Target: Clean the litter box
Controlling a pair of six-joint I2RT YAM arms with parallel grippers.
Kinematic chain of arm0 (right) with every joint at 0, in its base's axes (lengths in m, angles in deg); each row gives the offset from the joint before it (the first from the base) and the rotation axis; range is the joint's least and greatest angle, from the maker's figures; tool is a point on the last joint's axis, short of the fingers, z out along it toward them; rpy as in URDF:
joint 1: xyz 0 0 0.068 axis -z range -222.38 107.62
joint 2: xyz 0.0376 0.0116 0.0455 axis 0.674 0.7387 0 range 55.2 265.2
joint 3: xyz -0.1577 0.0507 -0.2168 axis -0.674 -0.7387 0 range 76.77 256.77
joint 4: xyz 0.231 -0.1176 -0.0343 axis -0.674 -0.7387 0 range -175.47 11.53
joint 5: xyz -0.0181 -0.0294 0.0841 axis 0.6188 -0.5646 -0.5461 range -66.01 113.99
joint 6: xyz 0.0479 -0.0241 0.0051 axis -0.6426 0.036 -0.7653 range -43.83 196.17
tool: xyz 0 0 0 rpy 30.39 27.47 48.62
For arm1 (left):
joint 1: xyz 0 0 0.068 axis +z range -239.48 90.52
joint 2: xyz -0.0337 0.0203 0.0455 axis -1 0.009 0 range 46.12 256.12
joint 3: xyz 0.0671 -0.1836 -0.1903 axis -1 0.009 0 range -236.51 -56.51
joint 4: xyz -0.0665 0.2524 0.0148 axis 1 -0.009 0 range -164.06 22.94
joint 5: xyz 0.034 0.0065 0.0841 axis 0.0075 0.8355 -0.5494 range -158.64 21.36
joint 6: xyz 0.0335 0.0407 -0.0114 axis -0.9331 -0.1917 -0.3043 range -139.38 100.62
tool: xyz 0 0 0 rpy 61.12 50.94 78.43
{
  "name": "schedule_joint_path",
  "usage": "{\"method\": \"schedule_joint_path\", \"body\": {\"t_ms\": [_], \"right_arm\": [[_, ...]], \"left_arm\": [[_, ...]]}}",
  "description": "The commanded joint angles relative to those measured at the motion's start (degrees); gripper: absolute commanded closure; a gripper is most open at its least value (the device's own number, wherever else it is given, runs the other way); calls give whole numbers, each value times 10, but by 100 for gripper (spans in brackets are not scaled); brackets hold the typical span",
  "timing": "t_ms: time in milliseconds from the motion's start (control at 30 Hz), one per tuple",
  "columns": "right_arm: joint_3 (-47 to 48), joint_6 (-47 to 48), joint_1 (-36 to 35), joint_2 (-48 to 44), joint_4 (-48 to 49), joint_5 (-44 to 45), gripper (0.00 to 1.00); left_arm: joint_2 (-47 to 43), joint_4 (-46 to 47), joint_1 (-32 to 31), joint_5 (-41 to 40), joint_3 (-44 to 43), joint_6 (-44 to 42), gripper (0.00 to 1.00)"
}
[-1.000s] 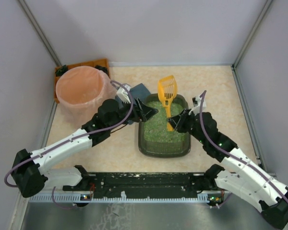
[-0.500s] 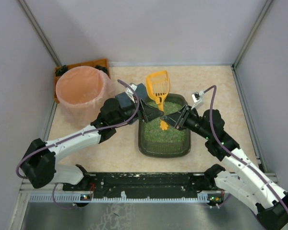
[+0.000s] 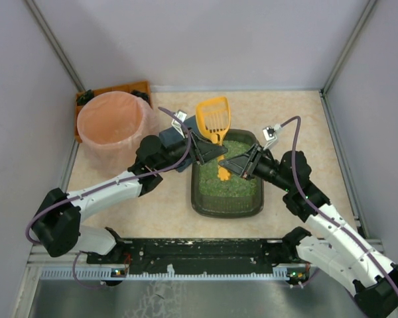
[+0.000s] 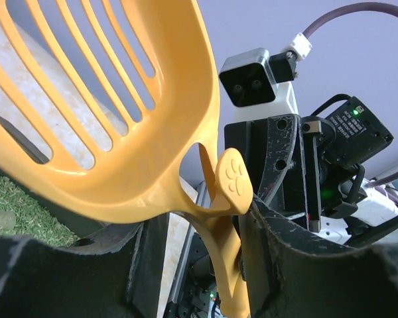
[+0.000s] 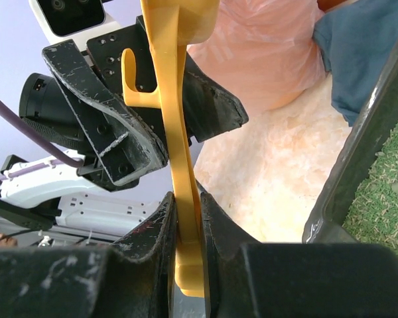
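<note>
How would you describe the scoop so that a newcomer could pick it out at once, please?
Find the dark litter box of green granules mid-table. Over its far end, the right claw grips a handle. That is the scoop: the only bright yellow thing, with a slotted head.

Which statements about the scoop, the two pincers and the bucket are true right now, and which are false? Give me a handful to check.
1. The right pincer is shut on the scoop handle. True.
2. The scoop's head is buried in the green litter. False: its slotted head is up in the air, near the far rim of the litter box.
3. The pink bucket stands to the left of the litter box. True.
4. The scoop is blue. False: it is orange-yellow.
5. The left pincer hovers over the bucket. False: its fingers flank the scoop's handle at the litter box.
</note>
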Motion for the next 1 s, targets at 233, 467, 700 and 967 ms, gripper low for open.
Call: {"method": "schedule_joint_path", "body": {"t_ms": [233,467,700,967], "right_arm": [[-4,-23,11,9,46,-19,100],[-2,10,13,-13,5,52,49],[-28,-9,14,-33,62,70,36],[-74,-51,4,-29,135,77,35]], "left_arm": [[4,47,10,0,-19,23,92],[-9,7,10,-41,-18,31,100],[-15,75,9,-110,24,98,100],[0,134,5,-151,26,161,100]]}}
